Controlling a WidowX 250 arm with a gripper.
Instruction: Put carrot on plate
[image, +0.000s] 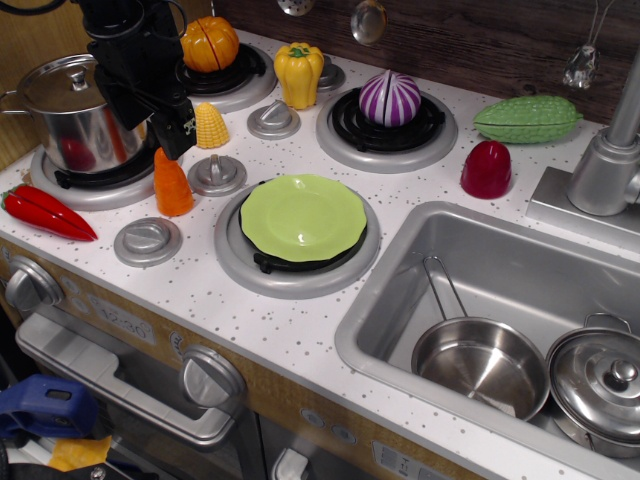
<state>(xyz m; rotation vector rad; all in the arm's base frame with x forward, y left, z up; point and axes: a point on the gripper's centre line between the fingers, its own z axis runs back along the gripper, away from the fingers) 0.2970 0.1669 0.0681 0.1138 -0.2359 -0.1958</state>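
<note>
The carrot (172, 184) stands upright just left of the plate (303, 217), apart from its rim. The gripper (178, 140) hangs right above the carrot's tip; its jaws are spread wide. A slightly off descent could tip the smooth cone toward the corn (210, 126) behind it.

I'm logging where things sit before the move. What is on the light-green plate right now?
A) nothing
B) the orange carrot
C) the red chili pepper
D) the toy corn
A: the plate lies bare on the front burner, while the carrot stands upright on the counter to its left, just under the gripper.
</note>
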